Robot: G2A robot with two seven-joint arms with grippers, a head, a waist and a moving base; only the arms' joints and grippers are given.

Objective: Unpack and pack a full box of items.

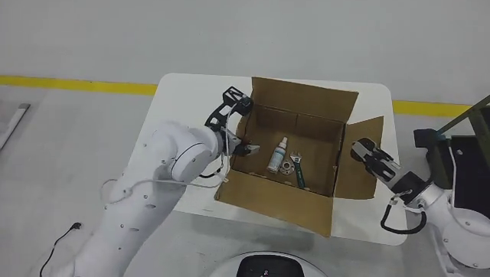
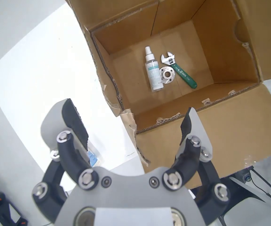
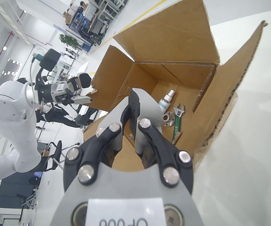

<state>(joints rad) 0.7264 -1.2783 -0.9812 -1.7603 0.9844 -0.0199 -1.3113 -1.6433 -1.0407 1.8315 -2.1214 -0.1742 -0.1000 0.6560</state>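
White surface (image 1: 184,93) carries the open box (image 1: 276,200). The bottle (image 2: 153,68) lies on its floor, long axis pointing away from the left pincer (image 2: 128,108), which is nearer, wide open and empty. The right pincer (image 3: 133,95) is closed on nothing.

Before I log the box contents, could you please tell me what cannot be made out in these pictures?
1. Top view: the box floor beside its near wall is hidden by that wall.
2. Top view: the flange is too small to show its holes.
3. Right wrist view: the spray bottle base is covered by the right pincer; the wrench handle end sits behind a cardboard edge.
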